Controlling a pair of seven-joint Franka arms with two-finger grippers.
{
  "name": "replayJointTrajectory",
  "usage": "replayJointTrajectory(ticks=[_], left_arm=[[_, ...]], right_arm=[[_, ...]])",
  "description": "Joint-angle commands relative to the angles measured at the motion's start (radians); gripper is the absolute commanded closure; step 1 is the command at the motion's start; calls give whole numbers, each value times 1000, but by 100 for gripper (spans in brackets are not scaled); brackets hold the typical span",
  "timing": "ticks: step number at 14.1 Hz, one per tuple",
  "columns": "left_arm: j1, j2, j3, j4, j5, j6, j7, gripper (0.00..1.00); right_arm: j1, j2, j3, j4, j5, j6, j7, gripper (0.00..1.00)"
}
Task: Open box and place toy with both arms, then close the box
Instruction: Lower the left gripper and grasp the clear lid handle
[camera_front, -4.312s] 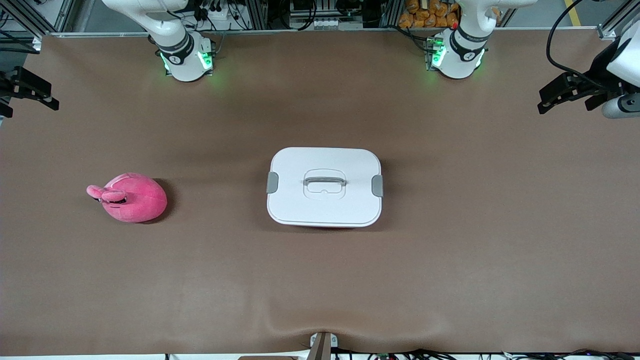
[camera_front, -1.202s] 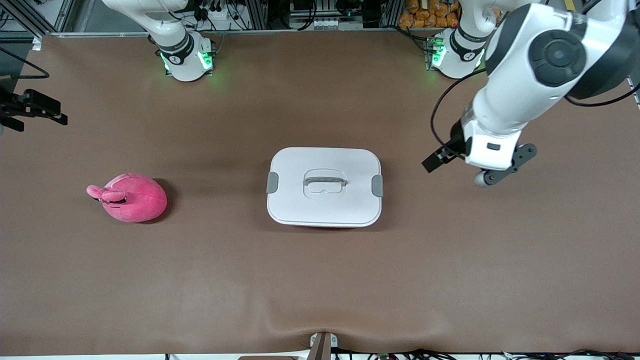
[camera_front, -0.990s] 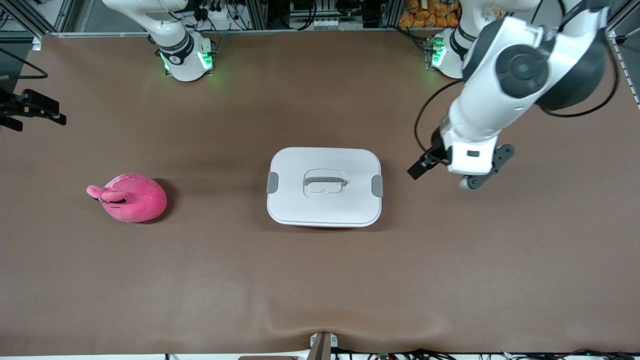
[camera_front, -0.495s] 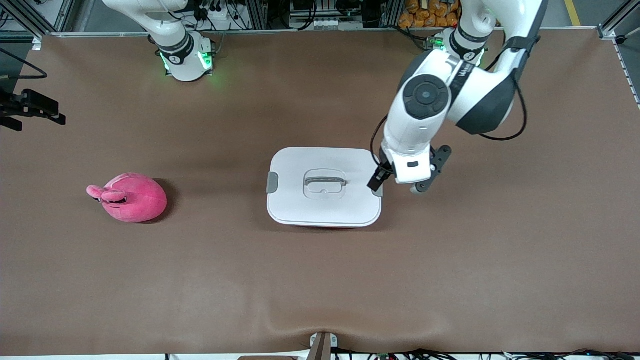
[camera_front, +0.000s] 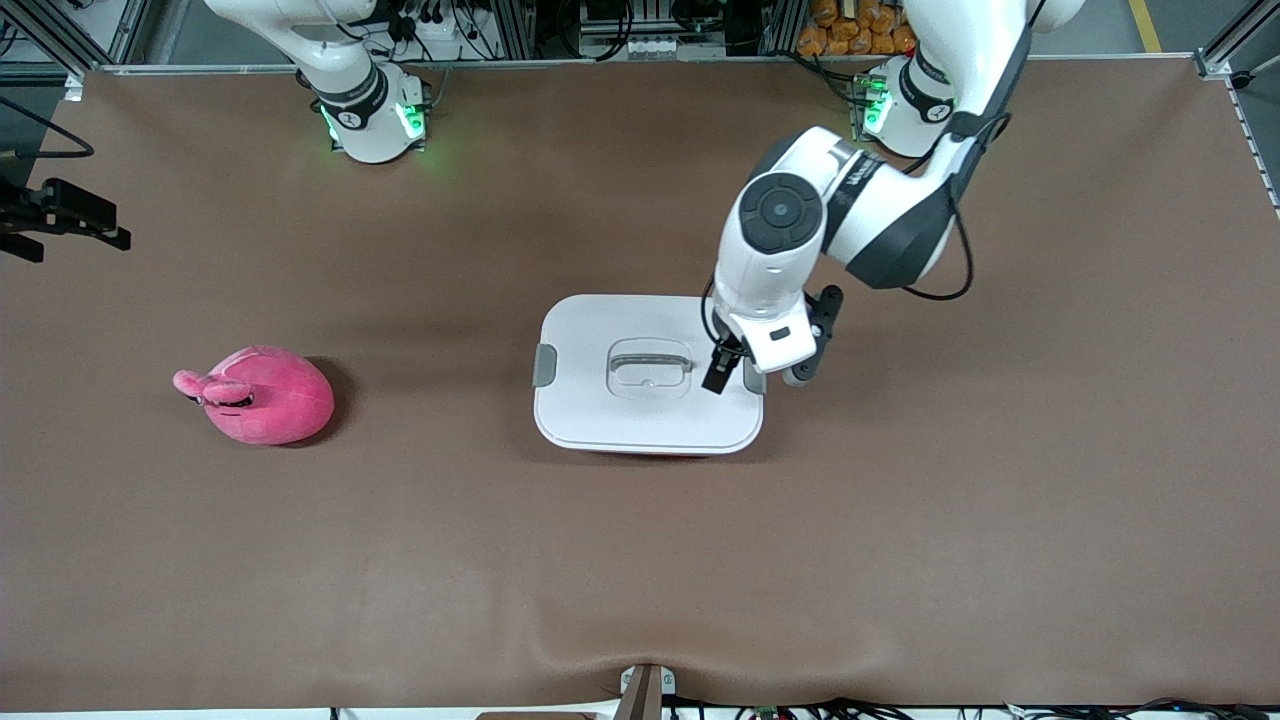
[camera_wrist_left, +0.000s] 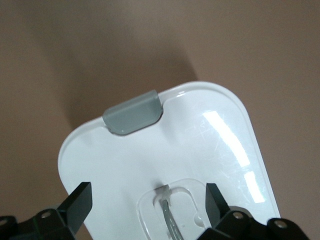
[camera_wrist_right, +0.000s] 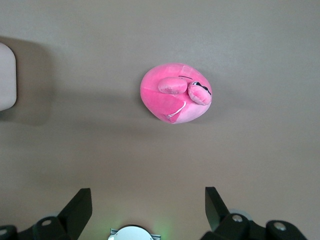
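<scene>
I have the left gripper (camera_front: 722, 372) hanging over the box (camera_front: 648, 374) with its jaws spread wide and empty, above the white lid between the recessed handle (camera_front: 650, 360) and the clip at the left arm's end. The box sits closed mid-table. The toy (camera_front: 258, 394) lies toward the right arm's end, well apart from it, and the right gripper (camera_wrist_right: 147, 207) waits high above the table, jaws wide and empty.

L pincer (camera_front: 722, 372) open, low; R pincer (camera_wrist_right: 148, 205) open, waiting.

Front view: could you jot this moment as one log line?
left gripper: open over box lid | right gripper: open, waiting | toy: on table
</scene>
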Motion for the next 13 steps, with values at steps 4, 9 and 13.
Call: replayJointTrajectory(ticks=[4,9,13], left_arm=[[-52,66,7,62,17,41,-181,0],[-93,104,16,88,18,72,-275,0],[-106,138,19,122,18,86,-350,1]], right_arm=[[-11,6,7,16,-6,-14,3,0],[-12,24,7,18,-6,-14,1,0],[-12,34,7,18,-6,-14,-3,0]])
